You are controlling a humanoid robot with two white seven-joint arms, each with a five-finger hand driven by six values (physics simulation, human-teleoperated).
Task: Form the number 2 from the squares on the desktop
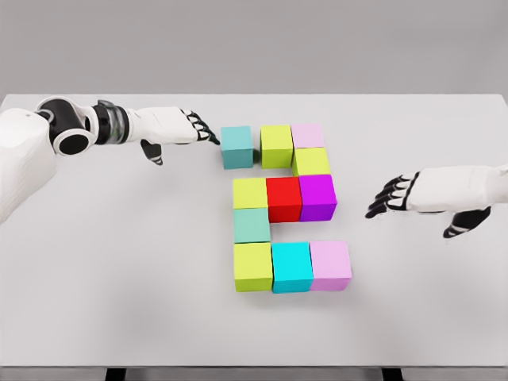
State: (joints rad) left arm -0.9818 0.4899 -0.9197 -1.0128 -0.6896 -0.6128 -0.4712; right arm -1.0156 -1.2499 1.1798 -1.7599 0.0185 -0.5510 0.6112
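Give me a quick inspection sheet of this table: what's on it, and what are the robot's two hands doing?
Surface: white table, flat, bare around the blocks.
Job's things: eleven coloured cubes forming a 2. Top row teal cube, a yellow-green one, pink cube; the teal one sits slightly apart from its neighbour. Middle row includes red cube; bottom row ends in a lilac cube.
Clutter: nothing seen.
Hands: left hand fingers extended, tips at the teal cube's left side, holding nothing; right hand open, right of the shape, apart from it.
Cables: nothing seen.
Surroundings: plain grey backdrop.
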